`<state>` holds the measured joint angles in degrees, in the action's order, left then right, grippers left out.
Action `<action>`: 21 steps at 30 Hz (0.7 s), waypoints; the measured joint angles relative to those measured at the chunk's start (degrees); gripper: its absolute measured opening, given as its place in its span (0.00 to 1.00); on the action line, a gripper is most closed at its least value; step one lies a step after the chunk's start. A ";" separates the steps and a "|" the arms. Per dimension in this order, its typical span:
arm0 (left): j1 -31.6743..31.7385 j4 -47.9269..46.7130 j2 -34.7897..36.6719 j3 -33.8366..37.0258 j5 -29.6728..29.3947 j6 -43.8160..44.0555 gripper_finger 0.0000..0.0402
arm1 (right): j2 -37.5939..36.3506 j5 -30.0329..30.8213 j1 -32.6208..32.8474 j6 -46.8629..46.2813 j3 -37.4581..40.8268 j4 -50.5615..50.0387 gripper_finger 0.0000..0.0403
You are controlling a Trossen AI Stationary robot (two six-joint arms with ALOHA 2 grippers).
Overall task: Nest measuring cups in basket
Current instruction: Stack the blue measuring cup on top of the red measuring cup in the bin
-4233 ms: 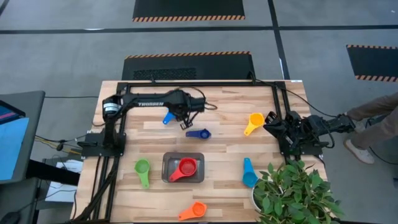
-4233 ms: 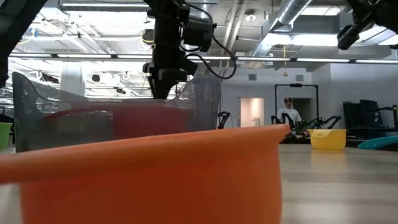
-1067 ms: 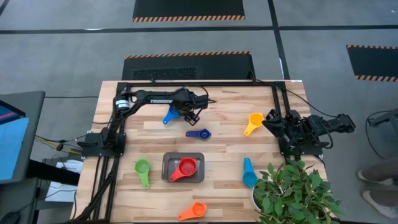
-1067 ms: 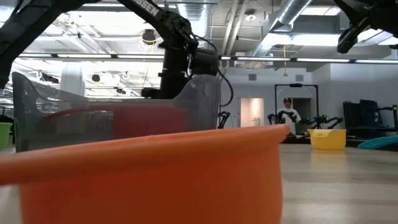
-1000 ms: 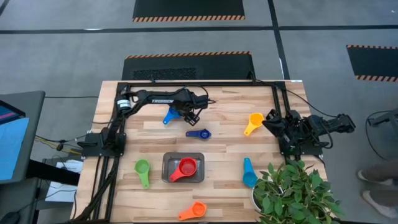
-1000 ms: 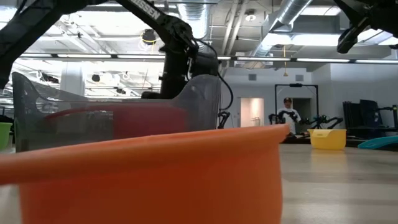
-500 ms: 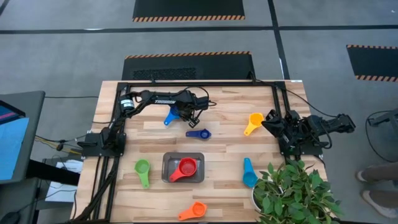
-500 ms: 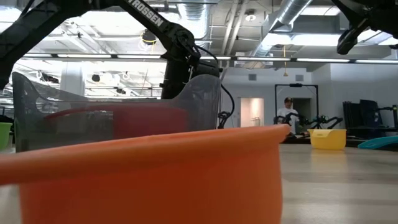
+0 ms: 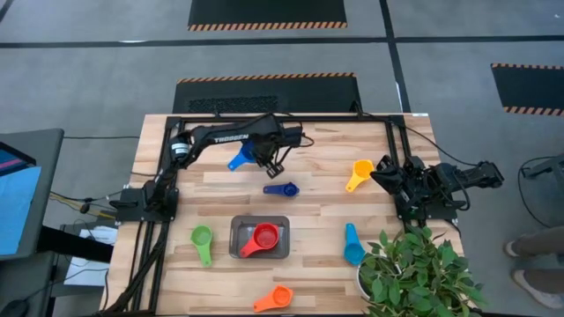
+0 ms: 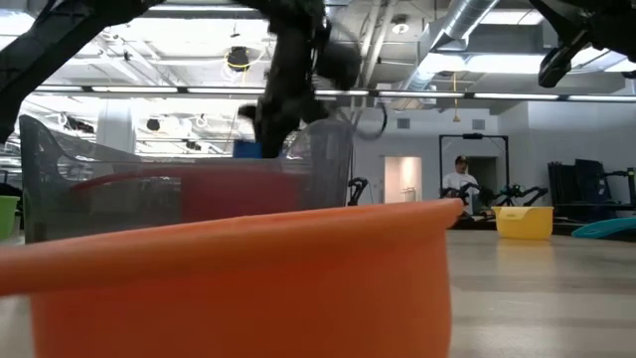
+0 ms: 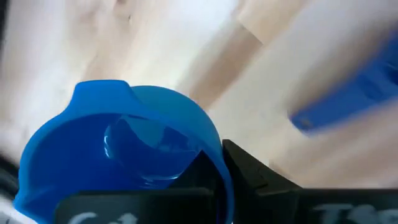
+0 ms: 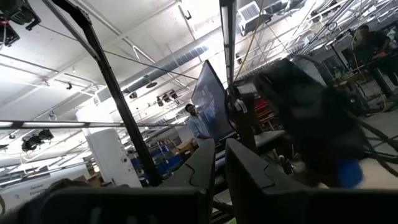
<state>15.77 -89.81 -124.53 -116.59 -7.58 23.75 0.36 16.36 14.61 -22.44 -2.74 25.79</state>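
My left gripper hangs over the far middle of the table, shut on the blue measuring cup, which also shows in the low view and the left wrist view. The dark grey basket stands at the near middle with the red cup lying in it. The dark blue cup, yellow cup, green cup, light blue cup and orange cup lie on the table. My right gripper is parked at the right edge, its fingers nearly together on nothing. My left gripper holds the blue cup by the bowl's rim wall, one finger inside the bowl and one finger outside it. The fingers come from above, pointing down. The cup hangs clear of the table, its open side up.
A potted plant fills the near right corner, beside the light blue cup. The orange cup stands close before the low camera and hides much of the table there. The black frame runs along the far edge.
My left gripper has risen from the tabletop with the blue cup, which was lying on the wood and now hangs clear of it, showing above the basket's rim in the low view. The right arm has kept still.
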 joint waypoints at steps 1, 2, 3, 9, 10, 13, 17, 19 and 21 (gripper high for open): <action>-0.73 -0.80 0.10 -2.35 2.11 0.87 0.00 | 0.00 -0.02 0.00 -0.15 0.00 -0.07 0.16; -1.49 -0.03 0.25 -4.29 6.09 1.46 0.00 | 0.00 0.00 0.00 -0.15 0.00 -0.10 0.16; -2.28 0.52 0.61 -5.87 10.40 2.18 0.00 | 0.00 -0.02 0.00 -0.15 0.00 -0.06 0.16; -11.16 0.43 1.23 -11.63 15.60 7.56 0.00 | -0.02 -0.01 0.00 -0.16 0.00 0.01 0.16; -12.92 0.24 1.18 -11.82 15.70 8.06 0.00 | 0.00 -0.02 0.00 -0.17 0.00 -0.04 0.16; -18.40 0.21 1.20 -11.64 15.67 10.12 0.00 | -0.02 -0.02 0.00 -0.15 0.01 0.00 0.16; -25.27 1.04 0.89 -11.57 15.06 19.66 0.00 | -0.02 -0.02 0.00 -0.15 0.00 -0.01 0.16; -28.18 1.01 0.68 -11.57 14.65 25.66 0.00 | 0.00 -0.02 0.00 -0.47 0.00 -0.03 0.16; -30.80 1.90 0.63 -11.57 12.90 32.21 0.00 | -0.02 -0.02 0.00 -2.09 0.00 -0.03 0.16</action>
<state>-15.03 -87.92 -123.90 -128.16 5.32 55.96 0.34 16.34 14.61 -24.54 -2.74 25.76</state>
